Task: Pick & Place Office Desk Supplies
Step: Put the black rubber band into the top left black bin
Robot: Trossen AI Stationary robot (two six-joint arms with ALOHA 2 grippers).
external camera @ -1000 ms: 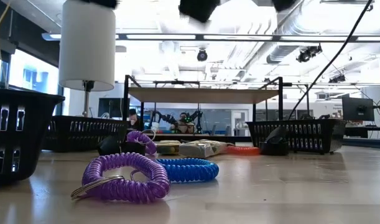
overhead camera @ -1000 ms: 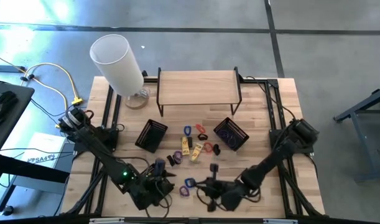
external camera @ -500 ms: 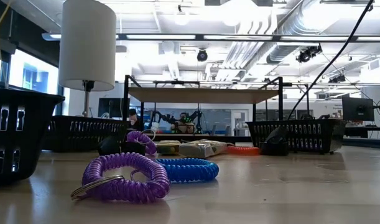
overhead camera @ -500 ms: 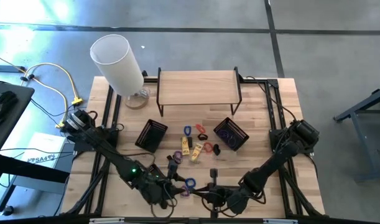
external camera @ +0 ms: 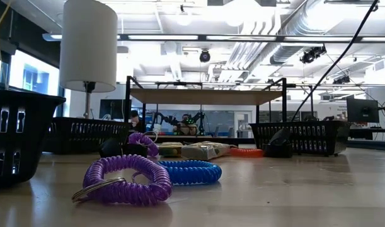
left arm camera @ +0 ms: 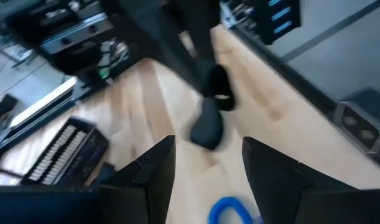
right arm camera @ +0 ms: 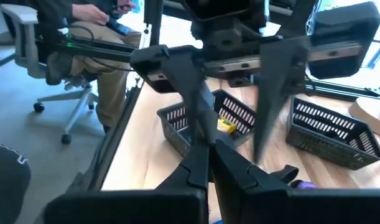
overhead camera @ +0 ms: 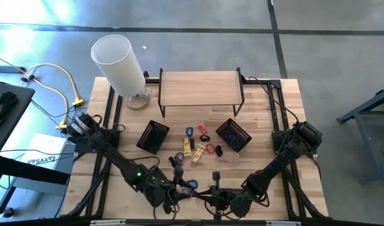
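Observation:
The office desk supplies lie loose on the wooden table: a blue coil band (overhead camera: 192, 184) and a purple coil band (overhead camera: 184, 193) near the front edge, with yellow packets (overhead camera: 192, 150), red bands and dark clips (overhead camera: 218, 150) at mid-table. My left gripper (overhead camera: 178, 188) is open just left of the two coils; the blue coil (left arm camera: 230, 209) shows below its fingers, untouched. My right gripper (overhead camera: 212, 196) is shut and empty just right of the coils, facing the left one. In the low view the purple coil (external camera: 126, 180) and blue coil (external camera: 189, 171) rest flat on the table, and no gripper shows.
Two black mesh baskets (overhead camera: 153, 136) (overhead camera: 234, 135) stand on either side of the mid-table items, and a wooden shelf on a black frame (overhead camera: 201, 88) stands at the far edge. A big white cylinder on a stand (overhead camera: 119, 63) is at the far left. A seated person (right arm camera: 84, 37) is beyond the table.
My left gripper has gone toward the table's right edge, closer to the two coil bands, and has turned at the wrist while staying open. The dark shapes at the top of the low view have left it. The coils have not moved.

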